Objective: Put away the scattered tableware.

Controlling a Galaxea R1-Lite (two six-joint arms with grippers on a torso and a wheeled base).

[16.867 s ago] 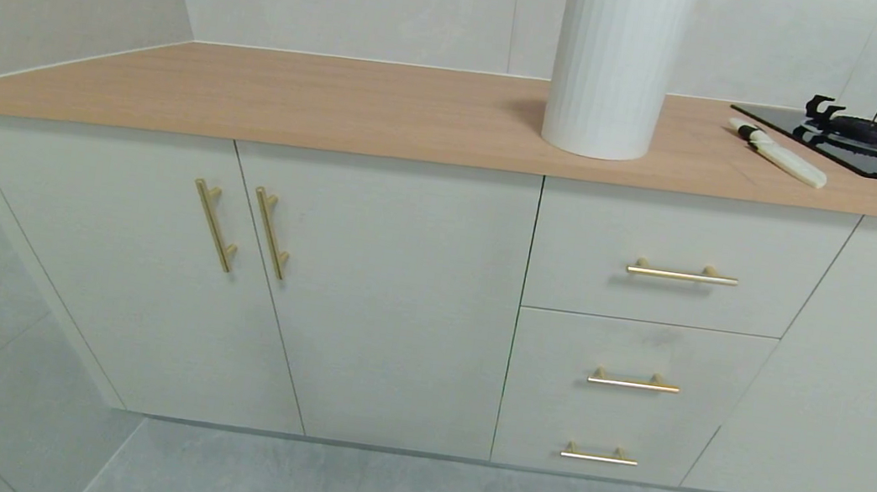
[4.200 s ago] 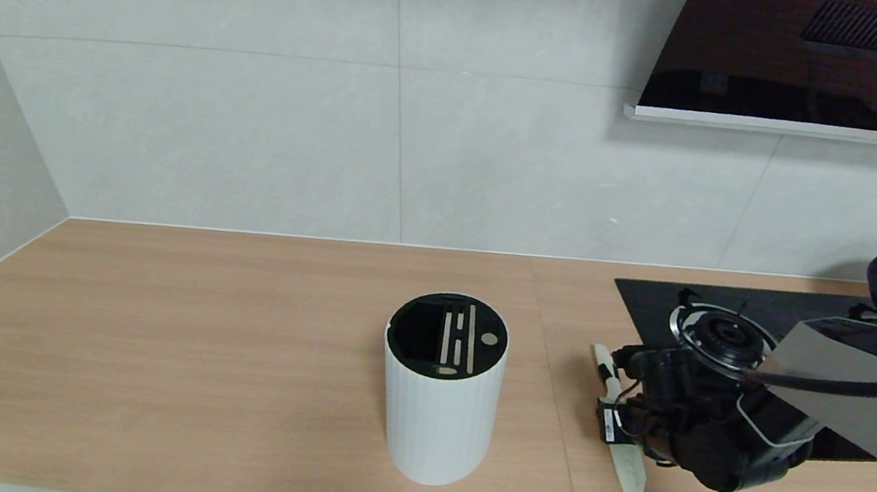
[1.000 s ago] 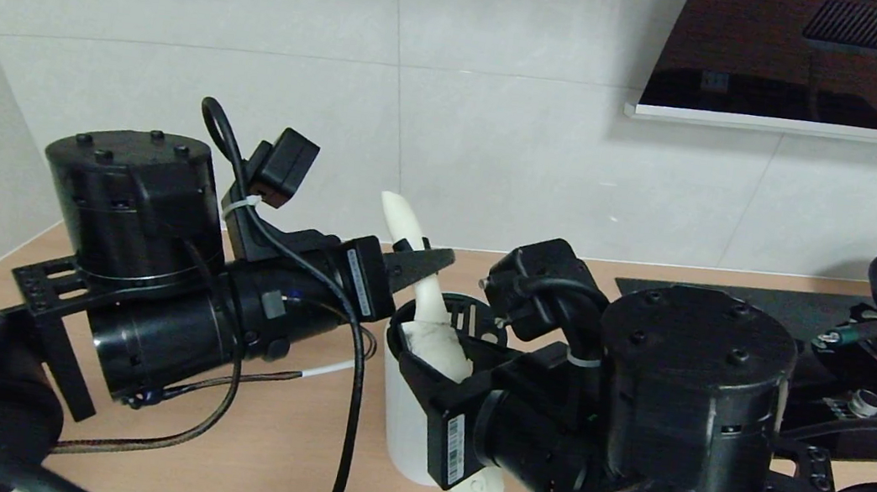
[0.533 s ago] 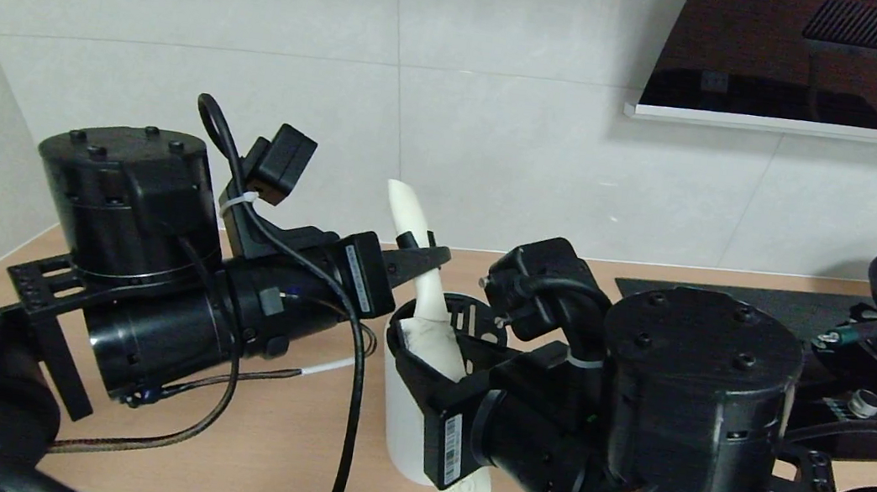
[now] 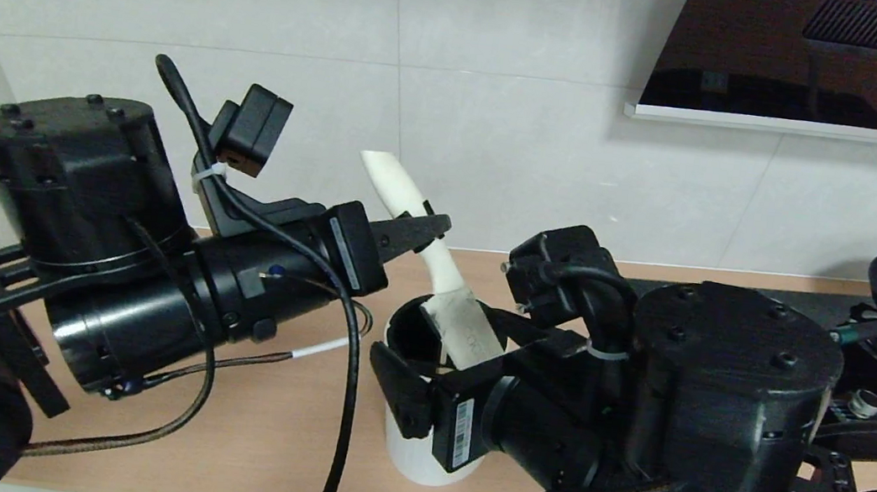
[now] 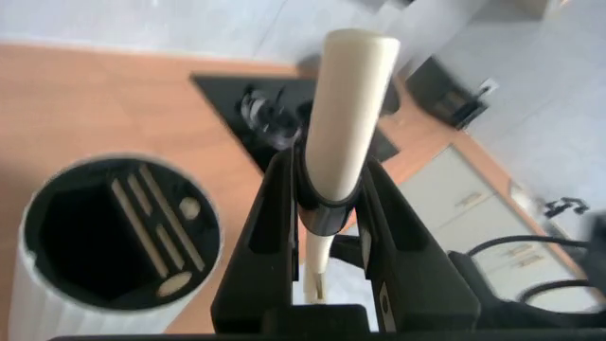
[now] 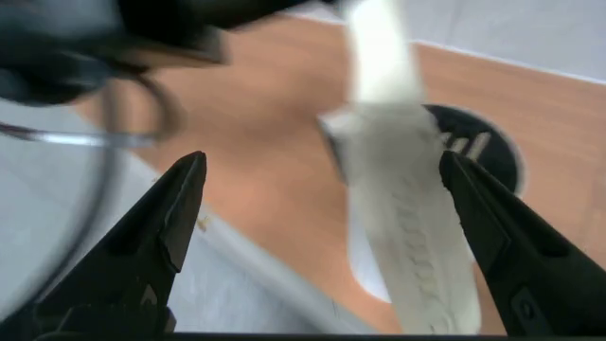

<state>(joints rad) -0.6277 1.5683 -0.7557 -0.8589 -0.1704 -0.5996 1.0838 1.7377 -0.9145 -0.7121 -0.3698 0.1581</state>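
The left claw (image 5: 425,229) is pinching the pale handle of the knife (image 5: 443,272), just above the white knife holder (image 5: 419,457). The knife is tilted, blade down over the holder's slotted black top. Whether its tip is inside is hidden. The right claw (image 7: 336,232) is spread wide beside the holder, flanking the blade. The holder stands on the wooden tabletop (image 5: 270,427).

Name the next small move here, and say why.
Probably the left tool should swing the white knife upright over a slot in the white ribbed cylindrical holder: it hangs tilted above the holder's top, and the right tool stands open.
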